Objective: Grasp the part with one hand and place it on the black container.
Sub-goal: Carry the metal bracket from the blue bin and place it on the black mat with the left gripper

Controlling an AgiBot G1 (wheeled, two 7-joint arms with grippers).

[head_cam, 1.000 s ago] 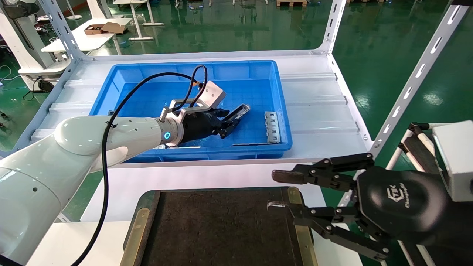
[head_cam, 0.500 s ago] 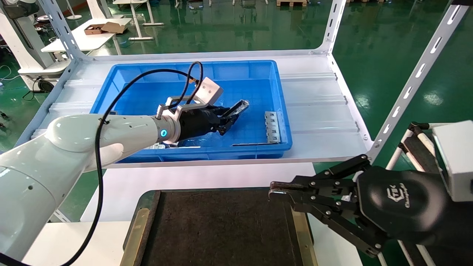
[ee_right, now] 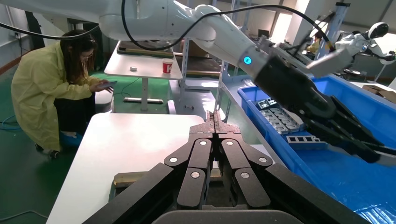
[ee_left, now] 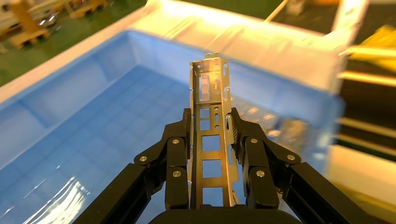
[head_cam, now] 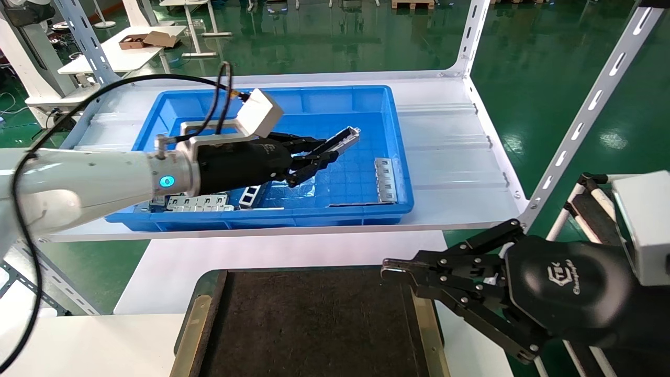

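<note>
1. Here the left gripper [head_cam: 320,155] hangs above the floor of the blue bin [head_cam: 398,157], its fingers [ee_left: 177,158] clenched on the part [head_cam: 343,141].
2. In the left wrist view the part [ee_left: 211,126] runs lengthwise between the two fingers, its side walls pressed by the pads, and its far end juts out well past the fingertips.
3. The part is clear of the bin floor, tilted with the free end higher than the gripped end.
4. Beyond the fingertips, near the bin's right wall, a slotted plate [head_cam: 385,180] stands on edge; a ladder-like bar [head_cam: 249,195] and a stack of flat plates [head_cam: 198,202] lie below the gripper body, near the bin's front wall.
5. The right gripper [head_cam: 390,271] is parked at the right edge of the black container [head_cam: 293,324], its fingers [ee_right: 201,154] pressed together on nothing.
6. The black container sits on the white tabletop [head_cam: 172,262] in front of the bin, well apart from the left fingers and the part.
</note>
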